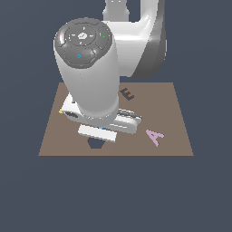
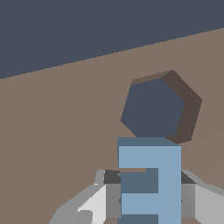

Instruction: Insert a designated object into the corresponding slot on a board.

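Your jaws [image 2: 148, 194] are clamped on the light-blue E block [image 2: 151, 183], carried above the brown board [image 1: 172, 118] right by the dark hexagonal hole [image 2: 153, 107]. In the exterior view the E-shaped slot [image 1: 128, 94] lies at about one o'clock from the hole, the pink A [image 1: 155, 136] at three o'clock.

My fingers [image 2: 109, 199] clamp either side of the light-blue E block [image 2: 151, 183], gripper [image 2: 151, 197] closed on it. Brown board [image 2: 57, 131] lies beneath. Hexagonal hole [image 2: 155, 107], dark, sits just beyond the block's far edge. Beyond the board: flat blue-grey background
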You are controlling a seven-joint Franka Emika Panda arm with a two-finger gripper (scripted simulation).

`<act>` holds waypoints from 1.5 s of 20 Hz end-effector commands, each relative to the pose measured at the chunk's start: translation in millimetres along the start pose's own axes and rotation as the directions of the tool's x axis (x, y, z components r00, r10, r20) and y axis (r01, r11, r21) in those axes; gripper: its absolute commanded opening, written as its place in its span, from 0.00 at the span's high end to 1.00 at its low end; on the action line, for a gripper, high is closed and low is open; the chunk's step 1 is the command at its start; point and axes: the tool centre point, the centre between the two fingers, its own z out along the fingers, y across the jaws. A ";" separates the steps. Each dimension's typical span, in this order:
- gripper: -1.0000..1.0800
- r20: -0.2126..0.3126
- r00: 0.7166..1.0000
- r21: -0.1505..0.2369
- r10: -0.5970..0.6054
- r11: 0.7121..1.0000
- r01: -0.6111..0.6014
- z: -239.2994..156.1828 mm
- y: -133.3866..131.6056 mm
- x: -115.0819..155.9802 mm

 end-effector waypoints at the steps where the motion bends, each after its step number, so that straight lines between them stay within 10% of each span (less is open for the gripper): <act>1: 1.00 -0.001 0.993 0.000 -0.114 0.993 0.114 -1.0 -15.2 -18.6; 20: 1.00 0.000 0.732 0.000 -0.681 0.732 0.681 -4.8 -51.1 -146.0; 30: 1.00 0.001 0.676 0.000 -0.737 0.676 0.737 -5.2 -48.1 -162.5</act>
